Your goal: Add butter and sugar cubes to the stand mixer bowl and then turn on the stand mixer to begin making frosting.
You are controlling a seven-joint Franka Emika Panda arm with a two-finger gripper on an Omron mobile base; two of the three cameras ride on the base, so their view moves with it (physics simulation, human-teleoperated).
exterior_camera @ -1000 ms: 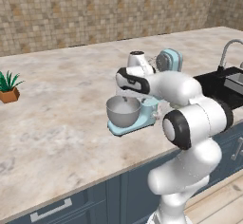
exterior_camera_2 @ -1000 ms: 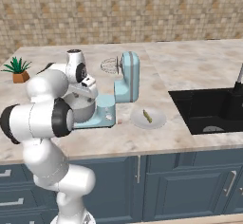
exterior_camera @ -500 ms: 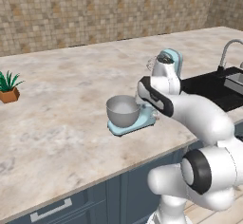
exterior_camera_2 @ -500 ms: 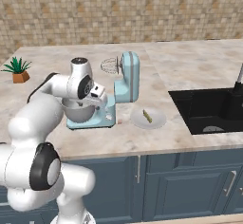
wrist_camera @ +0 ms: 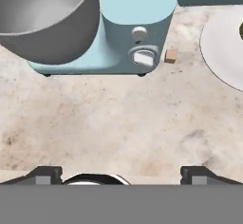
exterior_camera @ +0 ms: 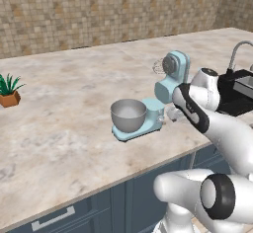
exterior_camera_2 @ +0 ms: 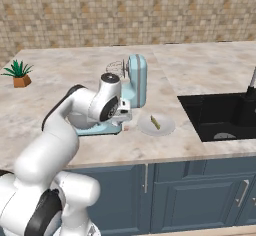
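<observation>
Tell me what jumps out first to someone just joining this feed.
The pale blue stand mixer mid-counter, head tilted back, with its grey bowl looking empty on the base. The open gripper hovers low over the counter in front of the mixer's knobs, holding nothing. Right of the mixer, a white plate holds a thin stick, and a small tan cube lies between them.

No readable text, labels, brands or numbers on anything in view.
</observation>
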